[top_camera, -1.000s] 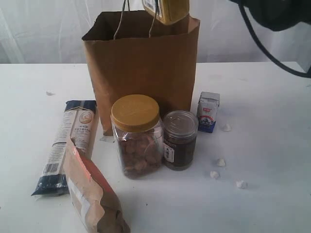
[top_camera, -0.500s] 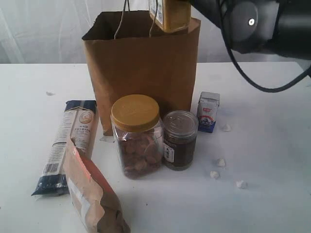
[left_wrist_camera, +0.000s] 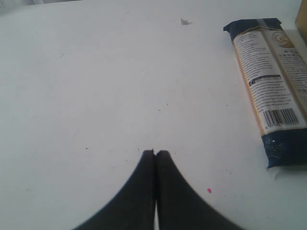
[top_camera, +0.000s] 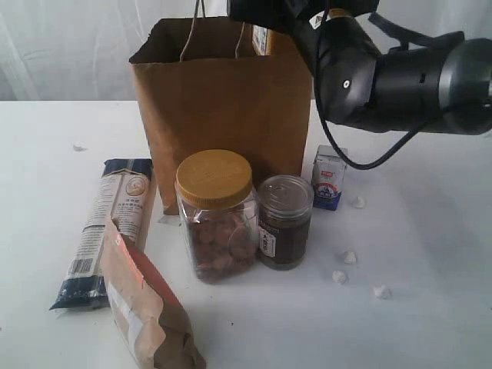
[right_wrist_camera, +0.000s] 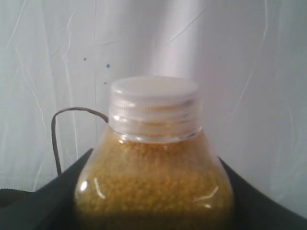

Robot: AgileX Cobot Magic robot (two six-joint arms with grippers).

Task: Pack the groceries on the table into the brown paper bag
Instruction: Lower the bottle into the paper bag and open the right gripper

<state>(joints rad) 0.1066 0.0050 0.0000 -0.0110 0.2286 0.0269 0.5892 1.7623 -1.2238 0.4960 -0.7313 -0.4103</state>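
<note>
Right now the right gripper (top_camera: 265, 14) is clasping the yellow white-capped bottle (right_wrist_camera: 153, 172) at the mouth of the brown paper bag (top_camera: 223, 100), upper centre; it should be lowering straight, missing the handles (top_camera: 188, 34).

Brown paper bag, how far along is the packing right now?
Done: nothing visibly packed; the brown paper bag hides its inside. In hand: the right pincer holds the yellow white-capped bottle at its mouth. To go: the jar, tin can, carton, pasta packet and pouch sit on the table; the left pincer is shut, empty.
</note>
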